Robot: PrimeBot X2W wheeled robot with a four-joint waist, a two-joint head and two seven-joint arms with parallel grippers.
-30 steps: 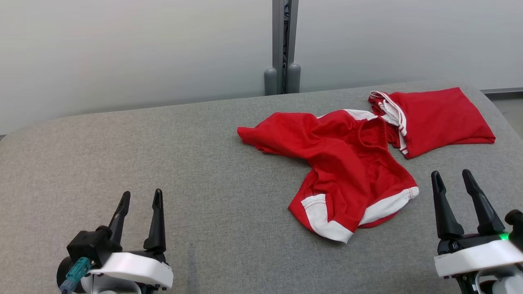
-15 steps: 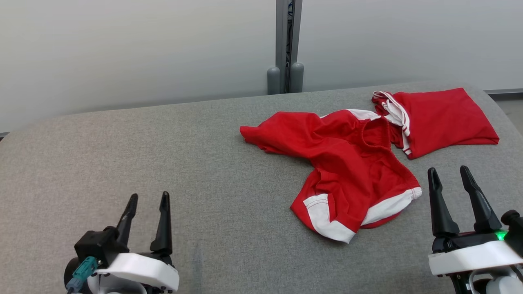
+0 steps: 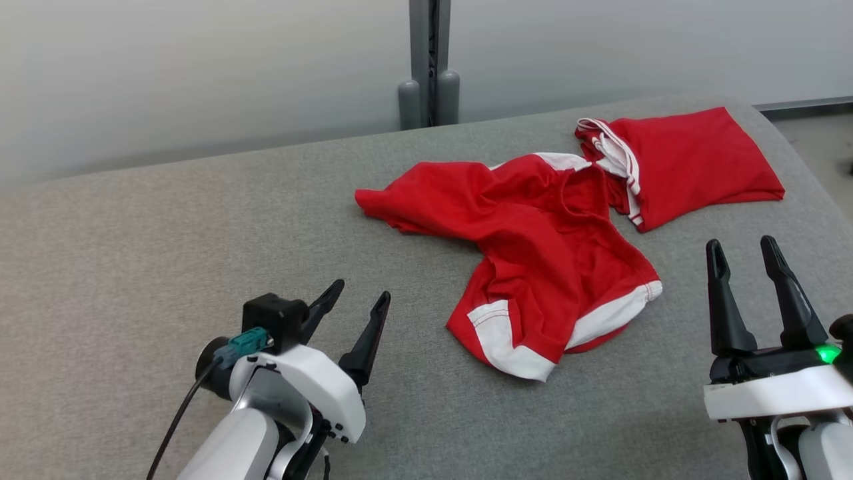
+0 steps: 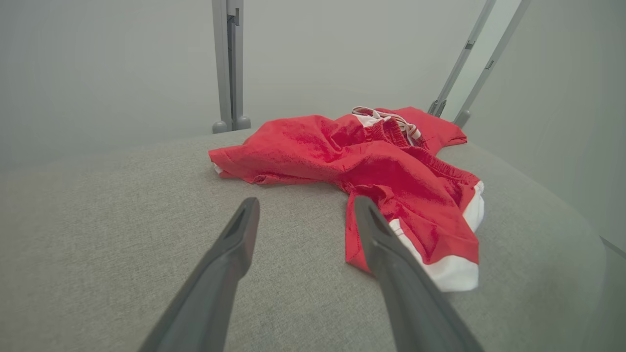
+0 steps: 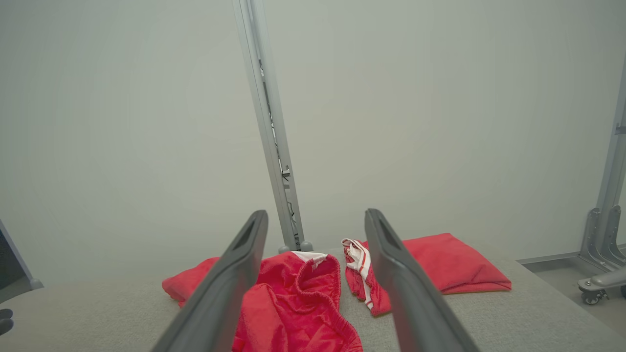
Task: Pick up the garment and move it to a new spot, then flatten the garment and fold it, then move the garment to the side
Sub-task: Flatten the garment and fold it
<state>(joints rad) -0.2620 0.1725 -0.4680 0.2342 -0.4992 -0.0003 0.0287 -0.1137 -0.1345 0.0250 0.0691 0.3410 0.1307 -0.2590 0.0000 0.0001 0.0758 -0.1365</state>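
Note:
A crumpled red garment (image 3: 533, 247) with white trim lies on the grey padded table (image 3: 133, 233), right of the middle. My left gripper (image 3: 360, 293) is open and empty, low over the table just left of the garment's near white-trimmed hem, fingers angled toward it. In the left wrist view the left gripper (image 4: 306, 200) points at the garment (image 4: 381, 171), its right finger (image 4: 391, 254) overlapping the hem's edge. My right gripper (image 3: 741, 243) stands open and empty at the lower right, to the right of the garment. Through the right gripper (image 5: 316, 213) the garment (image 5: 293, 293) lies below.
A second red piece (image 3: 686, 160) with white stripes lies folded at the table's back right corner, touching the crumpled garment. A grey post (image 3: 428, 60) stands behind the table against a pale wall. The table's right edge curves down near my right gripper.
My left gripper has moved forward and to the right toward the garment and turned its fingers rightward. The head camera shifted slightly. The right gripper and the garment stayed put.

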